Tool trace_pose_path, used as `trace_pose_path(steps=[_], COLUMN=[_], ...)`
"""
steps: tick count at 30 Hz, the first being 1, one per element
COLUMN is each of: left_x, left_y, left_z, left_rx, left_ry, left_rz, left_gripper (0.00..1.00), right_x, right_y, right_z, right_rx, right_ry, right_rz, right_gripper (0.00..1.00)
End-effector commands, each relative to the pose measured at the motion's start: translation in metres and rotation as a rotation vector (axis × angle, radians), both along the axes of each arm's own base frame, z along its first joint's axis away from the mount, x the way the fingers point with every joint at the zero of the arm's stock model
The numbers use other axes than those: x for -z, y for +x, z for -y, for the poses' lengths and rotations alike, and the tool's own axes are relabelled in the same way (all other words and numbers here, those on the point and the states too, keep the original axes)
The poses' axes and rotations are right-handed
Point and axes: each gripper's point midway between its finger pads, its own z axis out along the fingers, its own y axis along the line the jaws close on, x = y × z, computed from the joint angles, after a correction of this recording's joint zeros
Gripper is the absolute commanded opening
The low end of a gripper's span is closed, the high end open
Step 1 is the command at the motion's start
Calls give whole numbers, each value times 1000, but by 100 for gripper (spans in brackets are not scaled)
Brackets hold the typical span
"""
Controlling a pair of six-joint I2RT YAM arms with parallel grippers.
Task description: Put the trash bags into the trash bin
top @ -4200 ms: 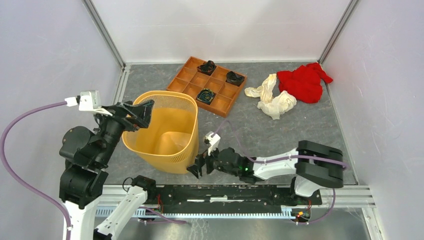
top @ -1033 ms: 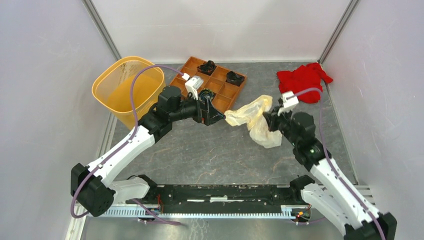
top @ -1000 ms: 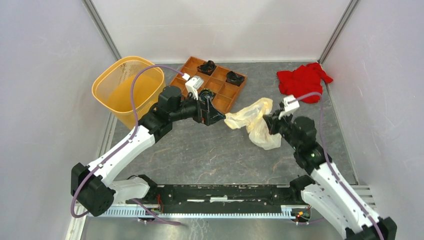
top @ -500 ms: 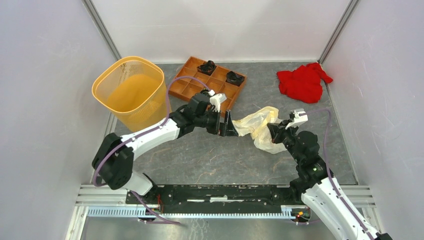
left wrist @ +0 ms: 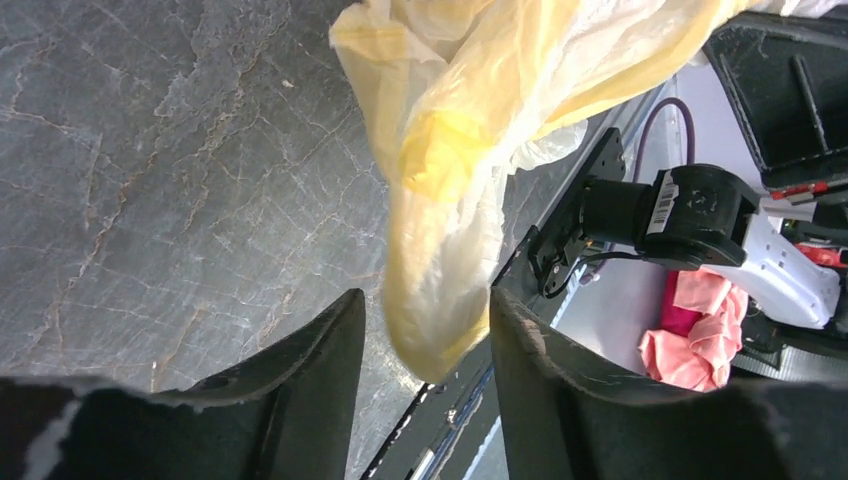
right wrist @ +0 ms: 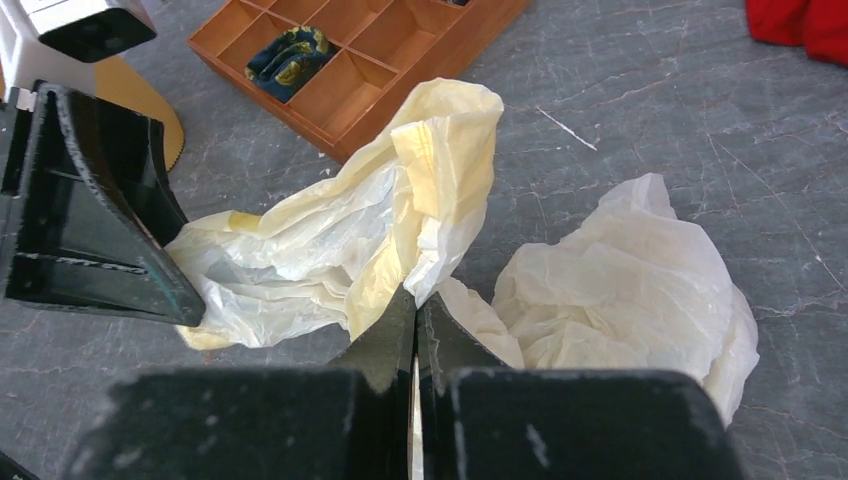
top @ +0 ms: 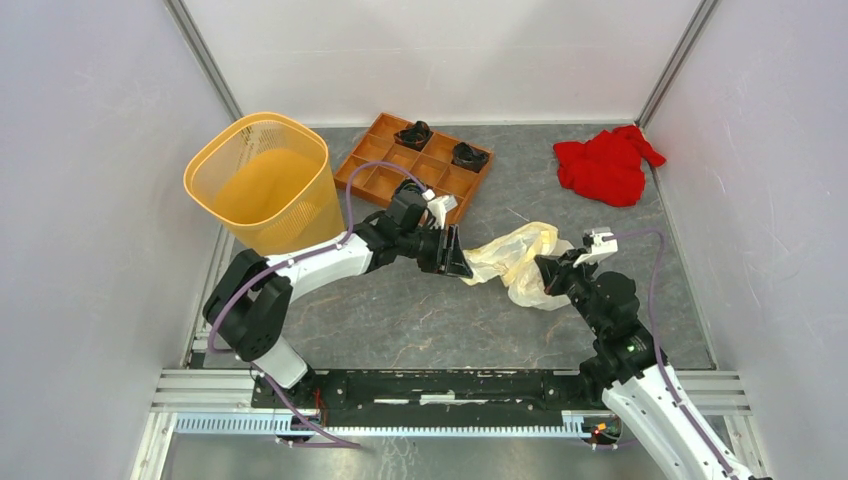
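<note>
While the trash bags (top: 515,255) span the gap between both sets of jaws, the step in hand looks like securing a two-handed grip. The next move calls for closing the left jaws on the film, away from the trash bin (top: 290,230), which stands well behind the left gripper (left wrist: 425,300). The right gripper (right wrist: 416,305) has its jaws pressed together on a fold of film, while the left jaws stand spread — one bunched end lies between them, seemingly not squeezed.
</note>
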Motion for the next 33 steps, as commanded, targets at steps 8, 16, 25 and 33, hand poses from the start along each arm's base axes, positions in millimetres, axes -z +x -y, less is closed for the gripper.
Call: trace_pose_path(steps=[8,16,25,33], left_x=[-79,-179,-193,-181], left_y=[38,28,26,33], left_z=[-23,-67,-76,-74], left_rx=[-100,-205,-255,-275], left_ry=[-14,-149,-181,-139], left_rz=[293,720,760,696], left_gripper=[2,2,2,2], right_x=[2,-54,-103,-75], right_y=[-7,13,22,-12], right_z=[19,38,36,-35], right_rx=[17,99,125,-262], right_ry=[-186,-342,-301,-97], right_rz=[-58,-78,-19,-43], right_gripper=[1,3,42,76])
